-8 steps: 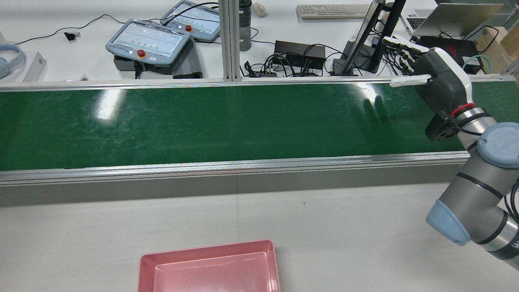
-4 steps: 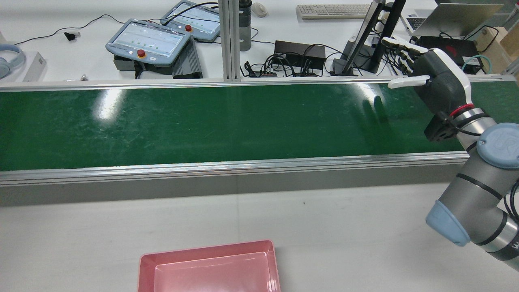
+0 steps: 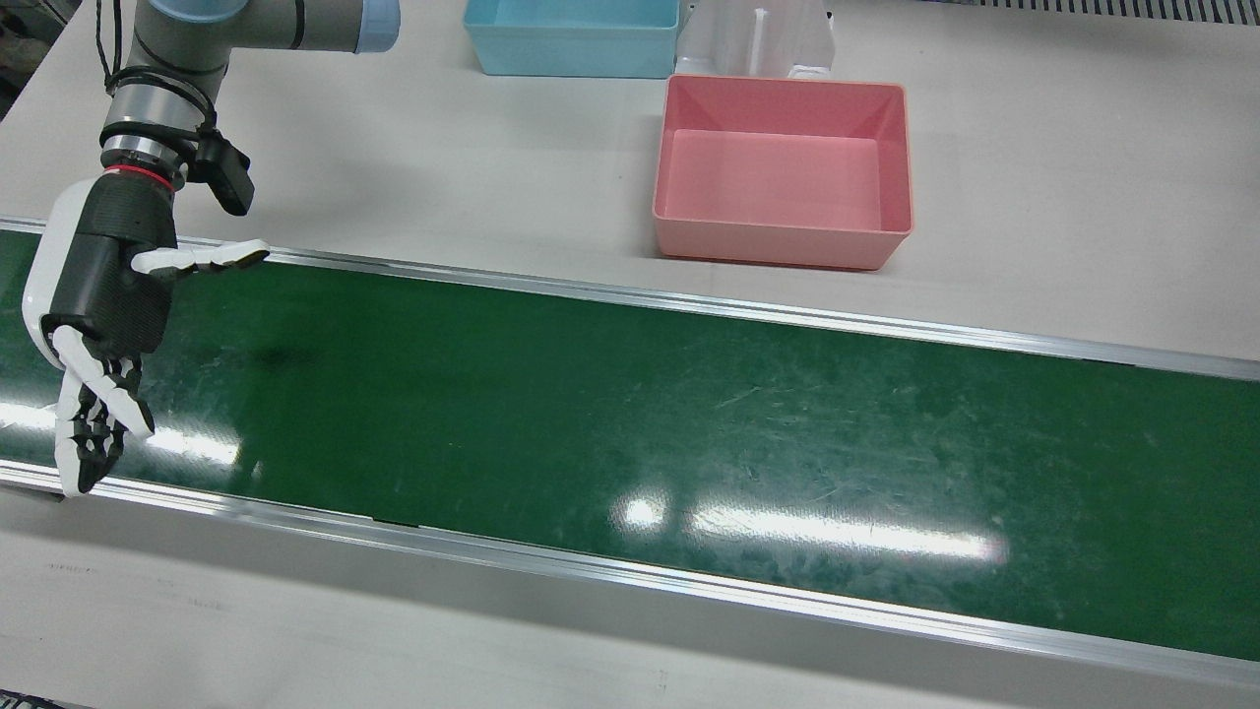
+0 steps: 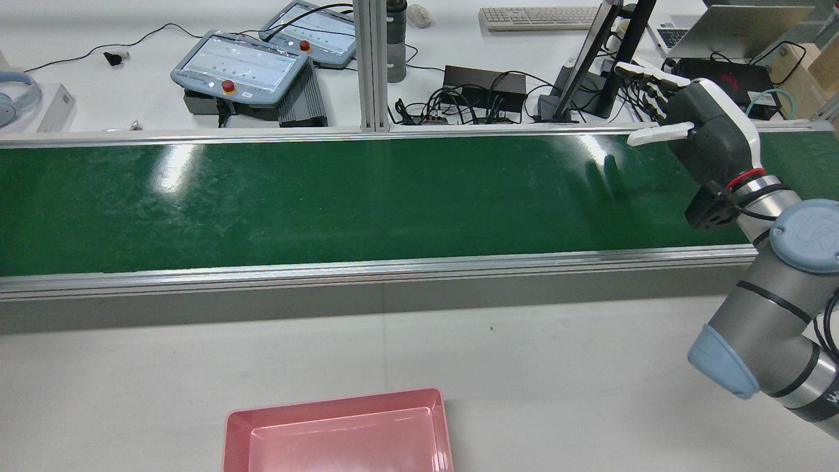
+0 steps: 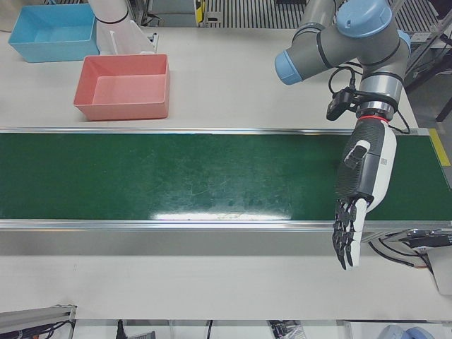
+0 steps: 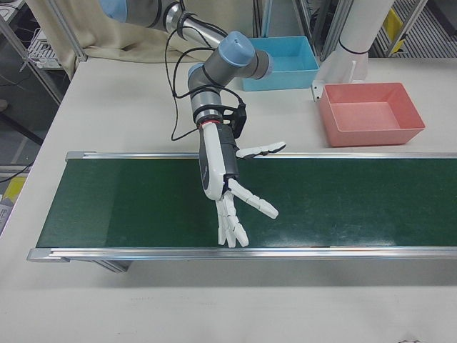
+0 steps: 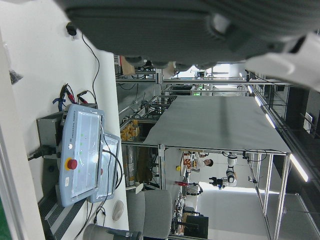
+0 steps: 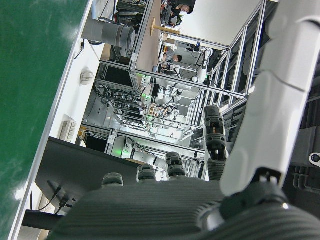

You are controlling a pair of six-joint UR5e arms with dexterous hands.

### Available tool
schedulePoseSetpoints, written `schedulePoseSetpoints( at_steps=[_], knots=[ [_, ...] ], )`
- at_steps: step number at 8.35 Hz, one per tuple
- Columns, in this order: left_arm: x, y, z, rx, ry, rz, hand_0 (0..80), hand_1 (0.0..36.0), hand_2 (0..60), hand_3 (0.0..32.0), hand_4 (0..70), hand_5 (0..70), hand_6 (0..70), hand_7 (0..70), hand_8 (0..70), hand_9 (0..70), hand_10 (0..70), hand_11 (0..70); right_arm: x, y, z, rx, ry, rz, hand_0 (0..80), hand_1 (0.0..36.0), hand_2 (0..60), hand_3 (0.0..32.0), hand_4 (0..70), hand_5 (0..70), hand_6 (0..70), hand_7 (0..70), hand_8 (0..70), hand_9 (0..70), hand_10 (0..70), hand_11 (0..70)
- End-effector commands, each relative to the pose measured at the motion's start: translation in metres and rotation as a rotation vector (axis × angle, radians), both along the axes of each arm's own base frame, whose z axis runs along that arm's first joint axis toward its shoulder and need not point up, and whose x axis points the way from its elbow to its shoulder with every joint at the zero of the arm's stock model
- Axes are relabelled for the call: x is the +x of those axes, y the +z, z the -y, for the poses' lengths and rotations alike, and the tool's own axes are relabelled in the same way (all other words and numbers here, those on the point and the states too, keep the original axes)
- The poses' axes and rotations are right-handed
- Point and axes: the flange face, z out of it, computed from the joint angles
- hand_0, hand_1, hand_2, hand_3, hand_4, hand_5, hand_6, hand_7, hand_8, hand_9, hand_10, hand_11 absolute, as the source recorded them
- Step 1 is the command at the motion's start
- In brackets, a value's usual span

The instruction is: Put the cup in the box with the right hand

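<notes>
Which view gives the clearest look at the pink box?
The front view: the pink box sits whole there, its empty inside open to the camera. The left-front view and right-front view also show it whole but smaller. The rear view crops it at the bottom edge. The hand views miss it.

White table (image 3: 1083,197) w/ green belt (image 3: 630,423) running full width, alu rails on both long edges. Belt surface bare, scuffed, glare patches. On the table, robot side of belt: pink box (image 3: 783,167) just beside the near rail, open top, nothing inside. Blue bin (image 3: 571,39) behind it, near the white pedestal (image 3: 758,39). Far side of belt in rear view: 2 pendants (image 4: 239,65), keyboard (image 4: 537,18), cables (image 4: 459,105).
</notes>
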Motion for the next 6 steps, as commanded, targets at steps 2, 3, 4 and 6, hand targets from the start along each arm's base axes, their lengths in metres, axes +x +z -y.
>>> schedulePoseSetpoints(
  at_steps=[2, 3, 4, 6],
  knots=[
    [-0.0004, 0.0002, 0.0, 0.0, -0.001, 0.0, 0.0, 0.0, 0.0, 0.0, 0.0, 0.0, 0.0, 0.0, 0.0, 0.0, 0.0, 0.0, 0.0004, 0.0008, 0.0006, 0.0, 0.001, 0.0, 58.6, 10.6, 0.0, 0.0, 15.7, 5.5, 4.7, 13.2, 2.0, 6.1, 0.0, 1.1],
    [-0.0004, 0.0002, 0.0, 0.0, -0.001, 0.0, 0.0, 0.0, 0.0, 0.0, 0.0, 0.0, 0.0, 0.0, 0.0, 0.0, 0.0, 0.0, 0.0005, 0.0008, 0.0006, 0.0, 0.001, 0.0, 56.9, 13.3, 0.0, 0.0, 12.1, 5.6, 4.8, 13.4, 2.1, 6.2, 0.0, 1.2],
    [-0.0004, -0.0005, -0.0001, 0.001, -0.001, 0.0, 0.0, 0.0, 0.0, 0.0, 0.0, 0.0, 0.0, 0.0, 0.0, 0.0, 0.0, 0.0, 0.0007, 0.0016, 0.0003, -0.001, 0.001, -0.001, 58.2, 11.8, 0.0, 0.0, 14.0, 5.6, 4.8, 13.7, 2.2, 6.5, 0.0, 1.3],
    [-0.0004, -0.0005, -0.0001, 0.001, -0.001, 0.0, 0.0, 0.0, 0.0, 0.0, 0.0, 0.0, 0.0, 0.0, 0.0, 0.0, 0.0, 0.0, 0.0005, 0.0008, 0.0006, 0.0, 0.001, 0.001, 59.3, 11.2, 0.0, 0.0, 15.0, 5.7, 5.0, 14.5, 2.4, 7.0, 0.0, 1.4]
  ],
)
